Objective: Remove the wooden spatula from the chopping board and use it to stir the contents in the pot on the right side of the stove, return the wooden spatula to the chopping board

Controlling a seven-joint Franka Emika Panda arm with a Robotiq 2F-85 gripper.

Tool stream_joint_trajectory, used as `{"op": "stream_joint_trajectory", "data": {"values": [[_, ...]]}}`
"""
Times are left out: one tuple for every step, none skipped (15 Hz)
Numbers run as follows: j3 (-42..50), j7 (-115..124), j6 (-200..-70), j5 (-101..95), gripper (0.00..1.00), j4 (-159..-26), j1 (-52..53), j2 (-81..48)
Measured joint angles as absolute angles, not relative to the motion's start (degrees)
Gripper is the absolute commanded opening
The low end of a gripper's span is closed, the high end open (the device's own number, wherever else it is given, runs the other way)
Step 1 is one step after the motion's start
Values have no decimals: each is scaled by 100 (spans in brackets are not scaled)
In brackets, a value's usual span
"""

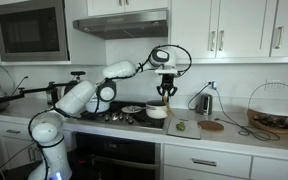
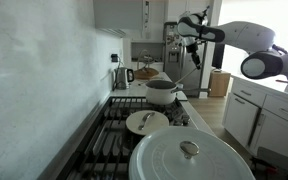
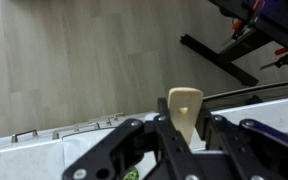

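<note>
- The gripper (image 3: pixel 184 128) clenches the wooden spatula (image 3: pixel 184 103), aloft near the pot (image 1: pixel 156 111) on the stove (image 2: pixel 99 145), off the chopping board (image 1: pixel 187 128);
- judged light, stiff, smooth wood; a firm hold on the handle should keep it from twisting.

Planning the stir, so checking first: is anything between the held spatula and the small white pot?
Nothing visible. The spatula, held in the gripper, hangs beside the pot, and no object shows between them in either exterior view.
</note>
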State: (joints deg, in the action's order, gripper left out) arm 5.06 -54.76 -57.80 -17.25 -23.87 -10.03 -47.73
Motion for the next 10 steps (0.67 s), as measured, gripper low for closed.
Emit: {"op": "stream_joint_trajectory", "data": {"values": [[506, -5497, -5754, -1720, 7, -2377, -1005, -4797], [506, -5515, -5727, -1712, 7, -2345, -1007, -4834], [503, -5520, -5735, -1707, 7, -2357, -1008, -4854], [502, -5536, -5735, -1675, 7, -2347, -1012, -4881], [497, -5578, -5762, -1651, 7, -2350, -1017, -4899], [495, -5618, -5774, -1636, 7, -2324, -1022, -4928], [491, -5633, -5836, -1632, 7, -2322, -1029, -4943], [485, -5659, -5928, -1632, 7, -2335, -1037, -4946], [484, -5709, -6012, -1632, 7, -2347, -1045, -4949], [484, -5727, -6077, -1632, 7, -2358, -1054, -4950]]}}
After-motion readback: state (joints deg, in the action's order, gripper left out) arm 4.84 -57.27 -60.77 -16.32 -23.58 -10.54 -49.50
